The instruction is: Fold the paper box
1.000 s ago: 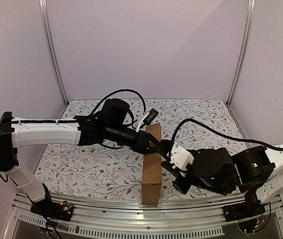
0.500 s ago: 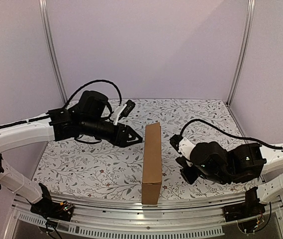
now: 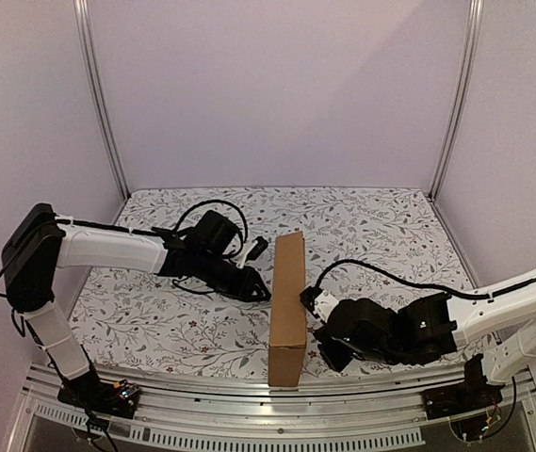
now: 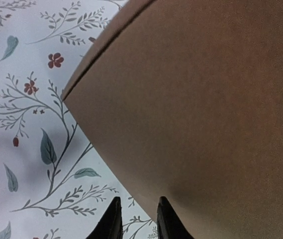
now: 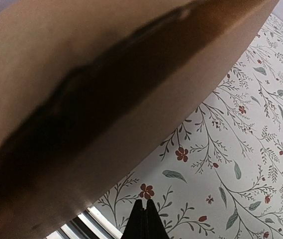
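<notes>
The paper box (image 3: 288, 301) is a folded brown cardboard mailer standing on a long narrow edge in the middle of the table, reaching toward the near rail. My left gripper (image 3: 264, 293) lies low at its left face. In the left wrist view the left gripper (image 4: 137, 219) is open by a narrow gap with nothing between the tips, just short of the box (image 4: 206, 99). My right gripper (image 3: 316, 326) sits low by the box's right face. In the right wrist view the right gripper (image 5: 144, 219) is shut and empty below the box (image 5: 106, 89).
The table (image 3: 154, 320) has a white cloth with a floral print. A metal rail (image 3: 249, 400) runs along the near edge, close to the box's near end, and shows as the rail (image 5: 86, 224) in the right wrist view. Walls and metal posts (image 3: 456, 94) enclose the back and sides.
Both arms left the box, then dropped low and came back toward its two faces. The left jaws have narrowed. The box has stayed standing in place.
</notes>
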Controlling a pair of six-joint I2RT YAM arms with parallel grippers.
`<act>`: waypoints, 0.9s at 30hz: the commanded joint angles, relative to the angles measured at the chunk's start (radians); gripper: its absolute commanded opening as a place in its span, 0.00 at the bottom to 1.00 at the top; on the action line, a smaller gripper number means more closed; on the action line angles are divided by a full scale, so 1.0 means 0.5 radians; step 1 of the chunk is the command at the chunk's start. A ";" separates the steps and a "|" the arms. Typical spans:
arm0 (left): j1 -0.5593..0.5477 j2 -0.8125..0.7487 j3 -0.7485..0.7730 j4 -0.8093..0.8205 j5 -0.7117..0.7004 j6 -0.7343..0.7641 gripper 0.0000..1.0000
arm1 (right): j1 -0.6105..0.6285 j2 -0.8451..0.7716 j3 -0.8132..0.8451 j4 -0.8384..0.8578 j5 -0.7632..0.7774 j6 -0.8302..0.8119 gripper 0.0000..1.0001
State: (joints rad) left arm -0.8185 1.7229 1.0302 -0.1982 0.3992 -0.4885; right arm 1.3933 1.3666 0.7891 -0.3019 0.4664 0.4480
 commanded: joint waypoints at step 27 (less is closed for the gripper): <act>0.200 0.746 1.188 -0.229 0.332 0.265 0.24 | -0.030 0.829 0.352 1.005 0.436 0.015 0.00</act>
State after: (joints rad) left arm -0.7605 2.1193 1.5936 -0.2234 0.6403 -0.3908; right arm 1.3895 1.7374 0.9150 0.1646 0.6342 0.5011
